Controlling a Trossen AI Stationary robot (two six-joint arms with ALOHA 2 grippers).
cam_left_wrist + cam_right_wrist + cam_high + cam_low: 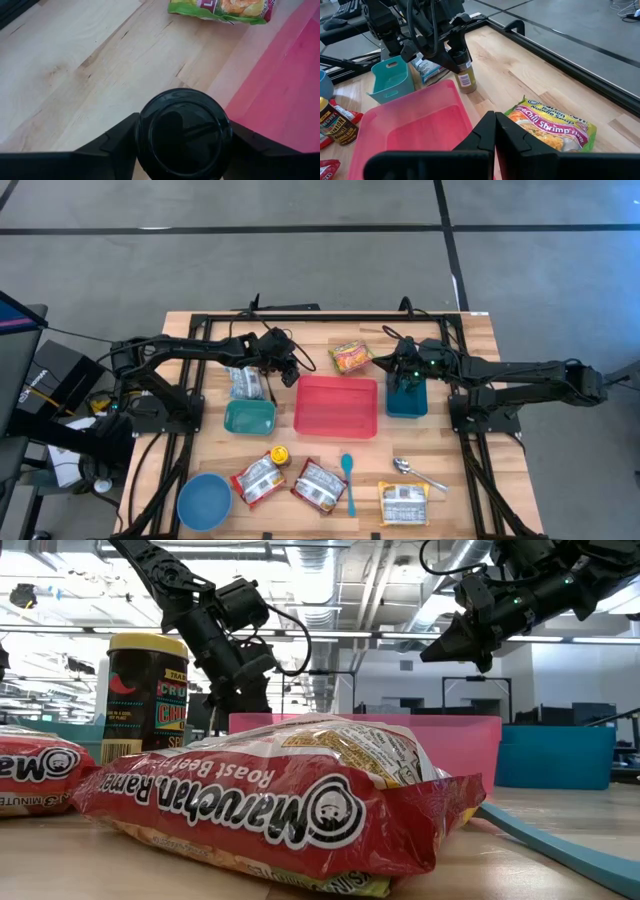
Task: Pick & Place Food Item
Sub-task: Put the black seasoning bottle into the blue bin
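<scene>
A small spice bottle with a black cap stands upright on the wooden table, just beyond the far left corner of the pink tray. My left gripper slants down over it, shut on its top. My right gripper hangs shut and empty above the blue bin, its fingers pointing toward the tray. A shrimp ramen packet lies flat behind the tray. My left gripper pinches the bottle's black cap between its two fingers, one on each side. The fingers slant down from the table's left. The bottle stands upright with its base on the table.
A teal bin and a silver packet sit left of the tray. Near the front edge lie a blue bowl, a yellow-lidded jar, three ramen packets, a teal spoon and a metal spoon.
</scene>
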